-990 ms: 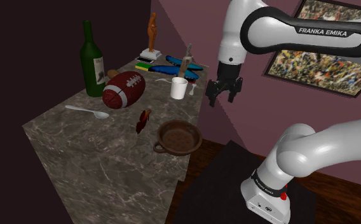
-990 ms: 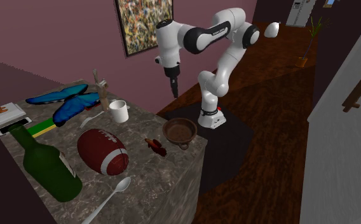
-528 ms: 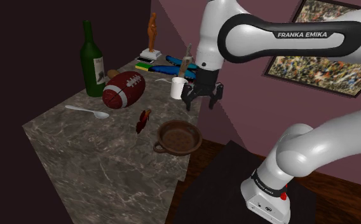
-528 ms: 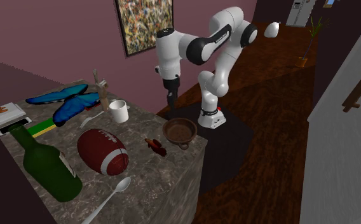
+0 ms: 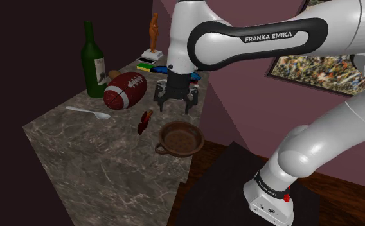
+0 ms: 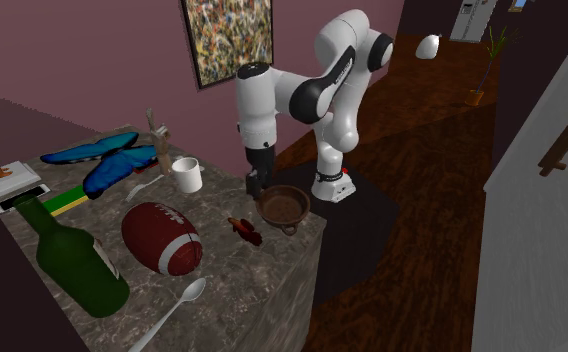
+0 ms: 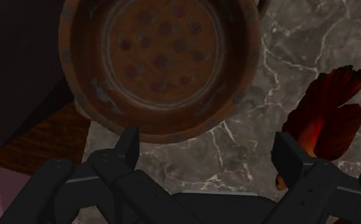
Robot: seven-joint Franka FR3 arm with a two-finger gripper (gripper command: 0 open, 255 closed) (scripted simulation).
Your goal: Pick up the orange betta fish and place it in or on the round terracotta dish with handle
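The orange-red betta fish lies on the marble tabletop. Just beside it, near the table's edge, sits the round brown terracotta dish with a small handle. My black gripper hangs open a little above the table, behind the fish and the dish, holding nothing. In the wrist view the dish lies ahead of one finger, and the fish lies just beyond the other finger. Bare marble shows between them.
A football, a green wine bottle and a white spoon stand further along the table. A blue butterfly, a white mug and a figurine on a white base fill the far end. The table edge drops off right by the dish.
The arm has swung toward the shoulder view's left and come lower, from beyond the table's edge to above the tabletop behind the fish and dish. The fingers stay open.
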